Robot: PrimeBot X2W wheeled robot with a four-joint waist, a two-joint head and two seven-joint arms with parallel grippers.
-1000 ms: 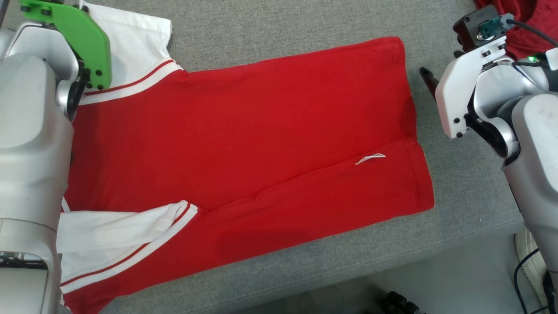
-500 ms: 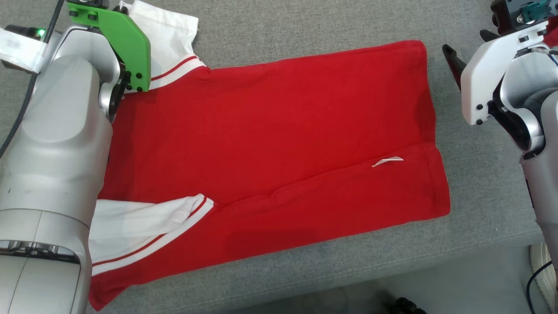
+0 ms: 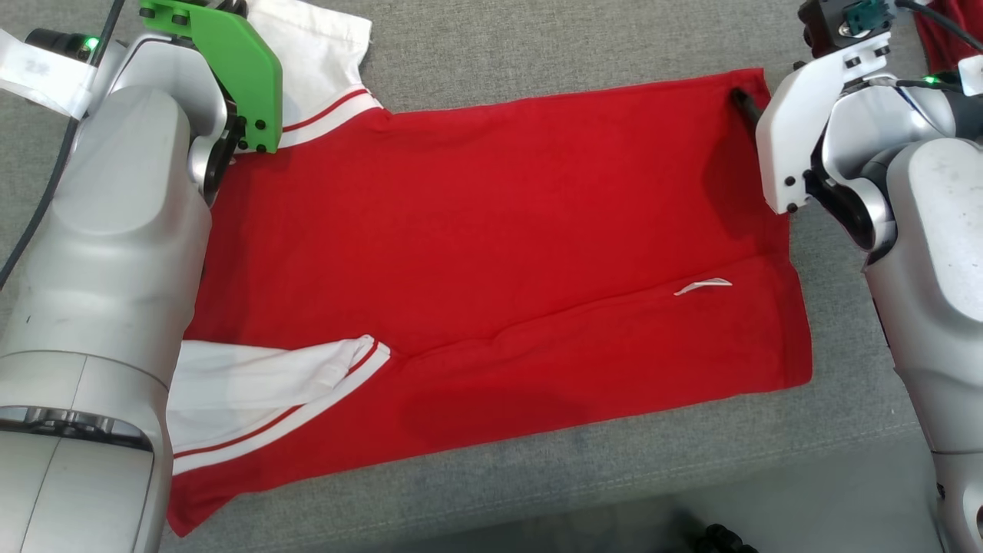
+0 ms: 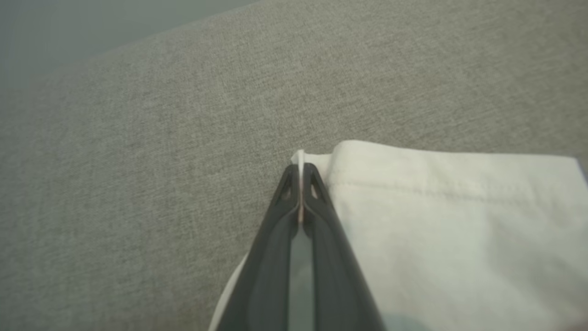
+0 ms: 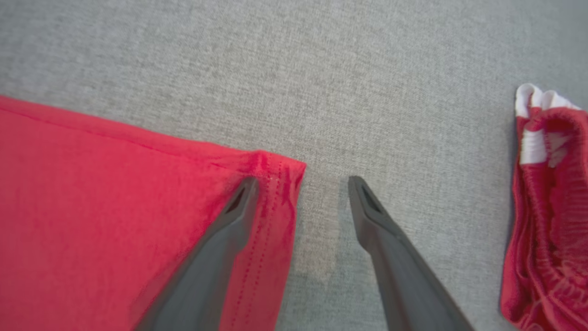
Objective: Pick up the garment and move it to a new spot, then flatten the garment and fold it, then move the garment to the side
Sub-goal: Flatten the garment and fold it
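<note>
Garment [image 3: 491,230]: red shirt with white sleeves, lying flat on the grey cushion [image 3: 537,46], filling most of the head view. Long axis runs across that view. Sleeve end points to the robot's left, hem end to its right. The near long edge looks folded inward over the body. A white label [image 3: 703,286] lies on the fold line, and the near sleeve [image 3: 261,384] lies on top of the body.

The far sleeve [image 3: 322,54] spreads flat off the far left corner.

Left gripper [image 4: 301,184]: fingers pressed together, a thin sliver of white sleeve edge between the tips.

Right gripper [image 5: 303,183]: wide open, holding nothing. It straddles the hem corner [image 5: 280,174], one finger resting on red cloth, the other over bare cushion just beside the edge.

Second red garment [image 5: 546,207]: bunched, well apart to the side.

Risks, as judged:
- Left hold is at the very edge of the sleeve, so any pull along the long axis could slip it free.
- Right fingers sit above the cloth, not under it. Closing here may only pucker the top layer or push the corner away.
- The sleeve is loose cloth and the hem corner is body cloth. Lifting both together would probably raise the two ends unevenly and skew the fold.
- Dragging the far edge could open the near fold.
</note>
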